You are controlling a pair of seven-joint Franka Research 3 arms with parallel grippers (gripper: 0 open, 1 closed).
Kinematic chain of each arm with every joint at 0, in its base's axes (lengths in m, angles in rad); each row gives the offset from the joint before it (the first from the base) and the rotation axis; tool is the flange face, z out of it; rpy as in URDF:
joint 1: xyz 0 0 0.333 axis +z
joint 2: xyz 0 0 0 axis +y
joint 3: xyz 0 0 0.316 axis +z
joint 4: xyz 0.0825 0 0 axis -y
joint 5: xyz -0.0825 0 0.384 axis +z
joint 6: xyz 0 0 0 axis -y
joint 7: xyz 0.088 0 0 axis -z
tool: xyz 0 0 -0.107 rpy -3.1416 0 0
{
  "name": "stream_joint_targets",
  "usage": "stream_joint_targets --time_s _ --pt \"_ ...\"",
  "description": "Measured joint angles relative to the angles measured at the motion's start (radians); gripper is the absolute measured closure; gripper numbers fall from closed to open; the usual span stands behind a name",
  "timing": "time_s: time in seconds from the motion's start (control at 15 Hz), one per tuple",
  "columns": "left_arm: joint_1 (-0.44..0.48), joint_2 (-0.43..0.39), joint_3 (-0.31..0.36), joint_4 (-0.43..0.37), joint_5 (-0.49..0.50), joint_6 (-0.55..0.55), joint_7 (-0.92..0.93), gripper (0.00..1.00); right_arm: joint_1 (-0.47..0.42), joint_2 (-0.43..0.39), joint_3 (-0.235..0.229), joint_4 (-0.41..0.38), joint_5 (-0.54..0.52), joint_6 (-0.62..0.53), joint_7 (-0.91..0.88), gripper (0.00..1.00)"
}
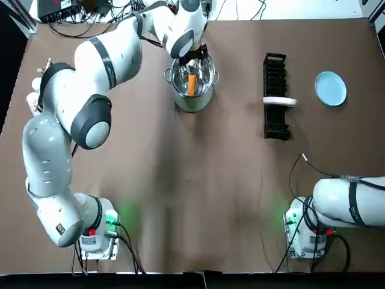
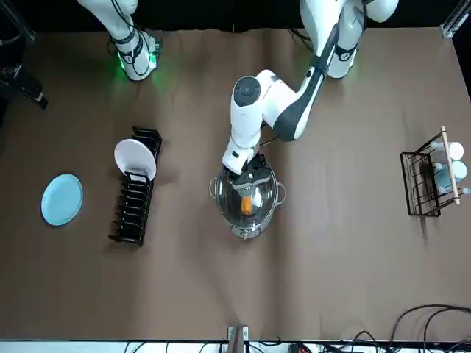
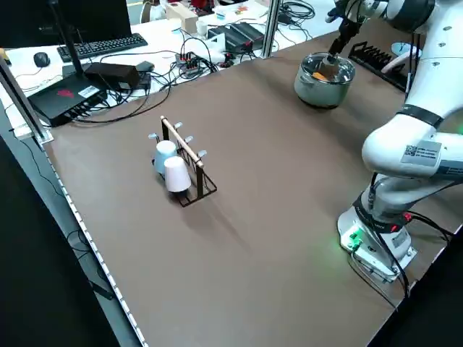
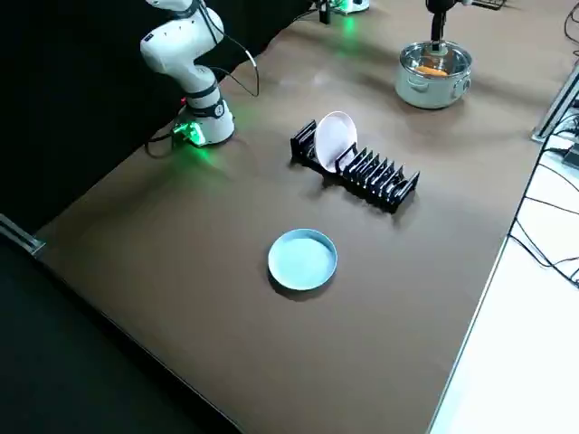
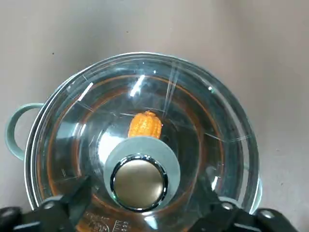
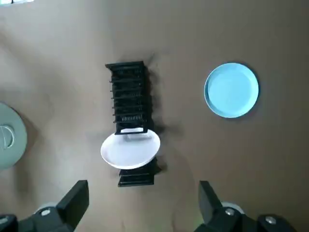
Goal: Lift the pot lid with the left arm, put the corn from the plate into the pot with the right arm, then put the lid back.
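L gripper hangs right over the pot, jaws released – fingers wide apart either side of the knob of the lid, not touching it. Lid sits on the pot; corn lies inside under the glass, below the jaws. R gripper parked high above the table – jaws spread too. Count: 1 pot, 1 lid, 1 corn, 1 blue plate, 1 black rack w/ 1 white plate
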Motion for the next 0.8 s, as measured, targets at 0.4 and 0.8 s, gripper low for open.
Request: stream_joint_targets --time_s 0.4,0.8 --pt "0.026 -0.033 0.005 0.026 0.0 -0.08 0.002 0.0 0.001 0.002 0.001 -0.029 0.0 -0.003 0.001 0.0" --pt "0.212 -0.207 0.0 0.033 -0.026 -0.353 0.303 0.0 0.001 0.005 0.0 -0.074 -0.001 0.014 0.001 0.0"
